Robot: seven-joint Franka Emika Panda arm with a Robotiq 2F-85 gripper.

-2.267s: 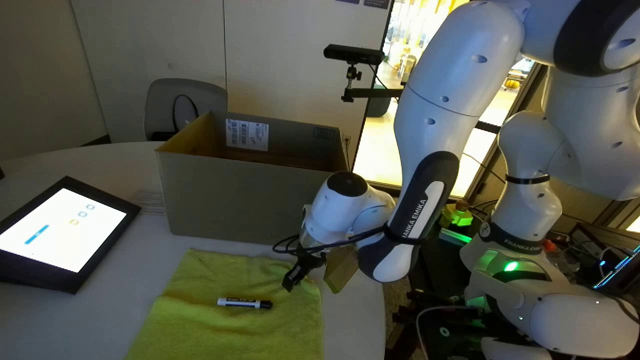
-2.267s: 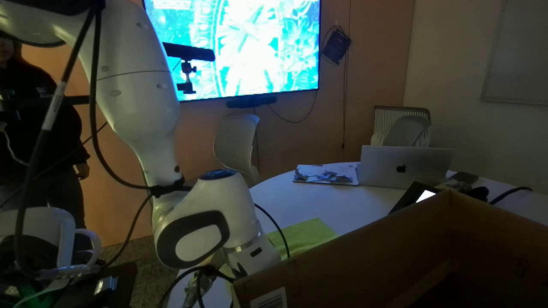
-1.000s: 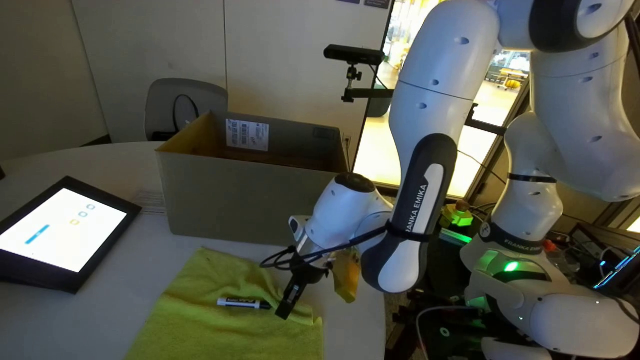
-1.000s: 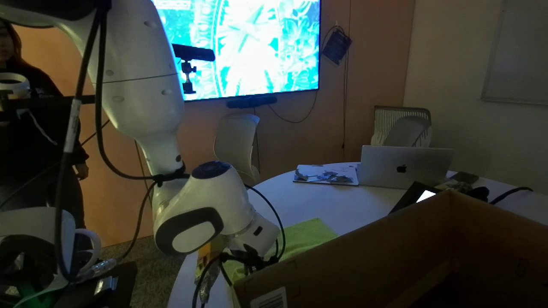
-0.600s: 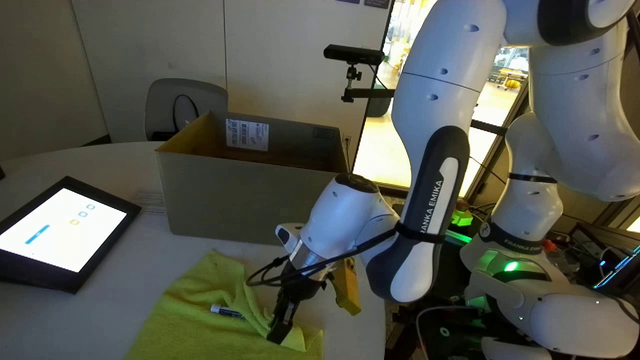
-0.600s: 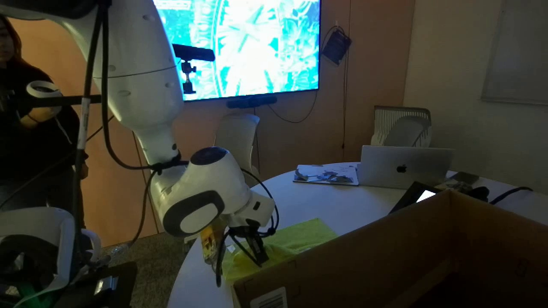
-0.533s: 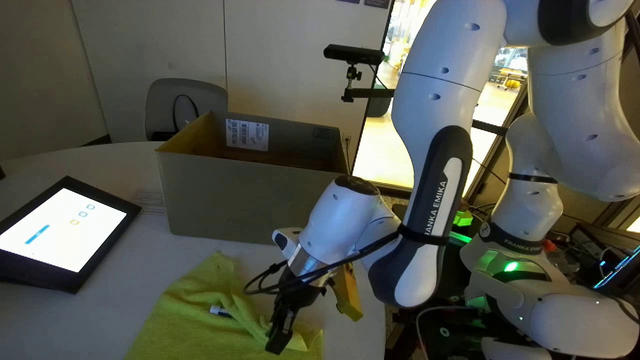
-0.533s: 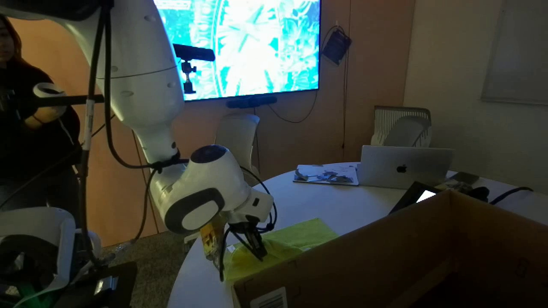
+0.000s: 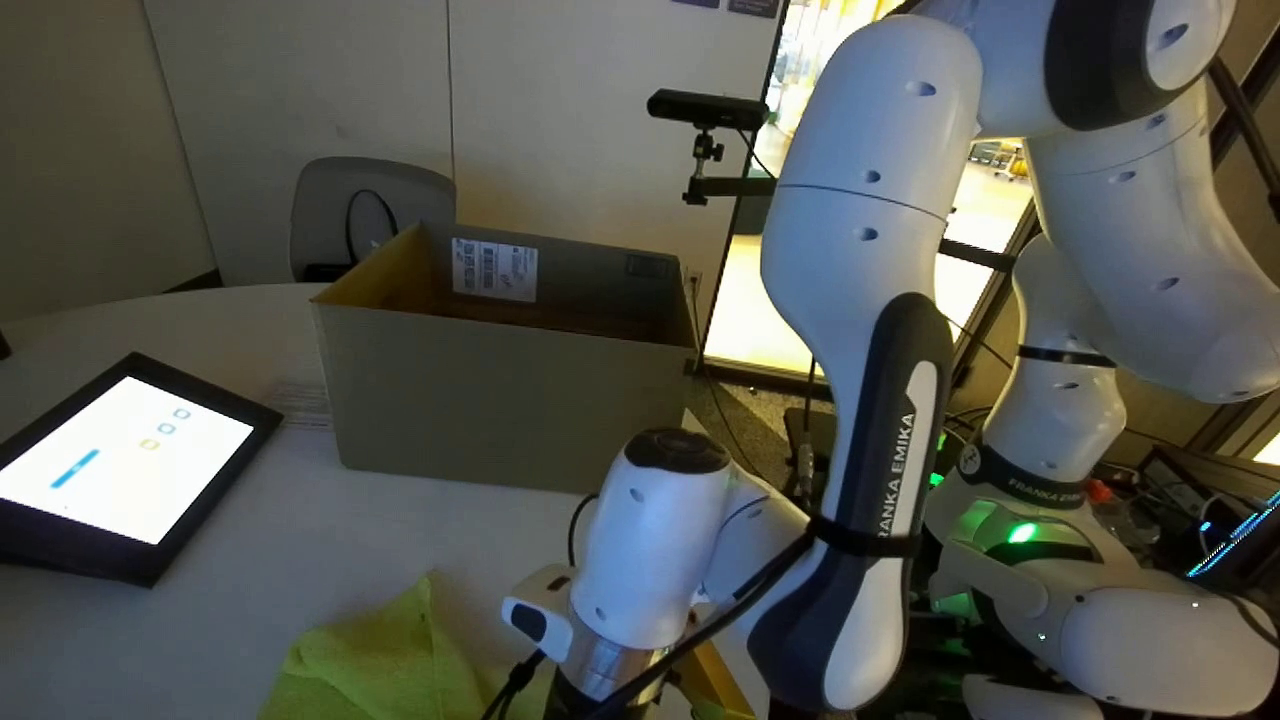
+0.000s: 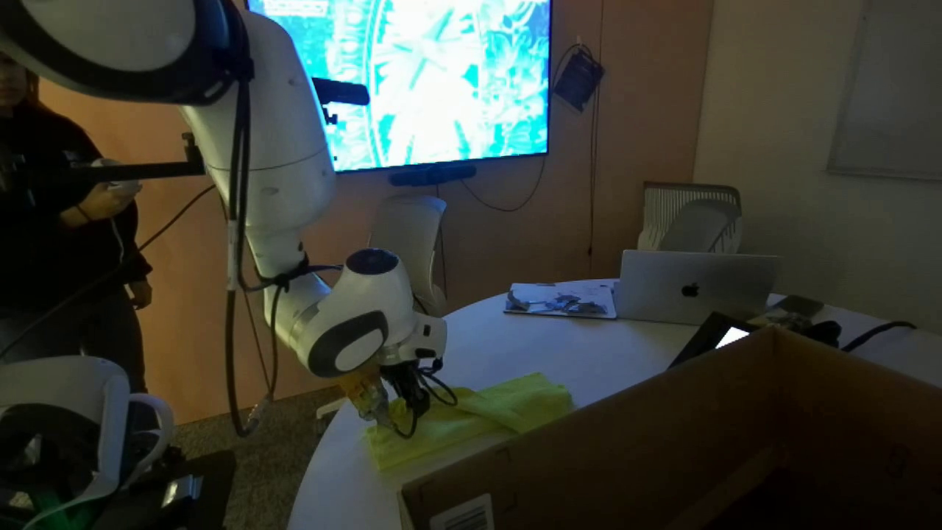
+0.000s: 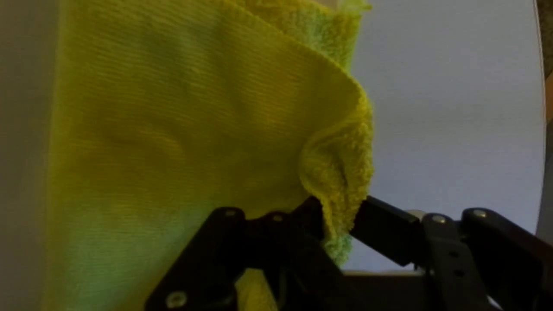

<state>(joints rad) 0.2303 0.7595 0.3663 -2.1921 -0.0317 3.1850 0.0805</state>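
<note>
towel [image 11: 194, 121]: bunched edge pinched between 2 jaws, bulk outside.

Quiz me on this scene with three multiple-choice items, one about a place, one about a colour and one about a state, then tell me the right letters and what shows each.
1) Where is the Apple laptop?
A: inside the cardboard box
B: on the table
C: on a chair

2) What colour is the towel?
A: blue
B: red
C: yellow

3) How does the tool stand?
A: shut on the towel
B: wide open
C: shut on nothing

Right letters:
1 B, since an exterior view shows it standing there.
2 C, since the wrist view shows yellow cloth.
3 A, since a bunched fold is pinched between the fingers.
</note>
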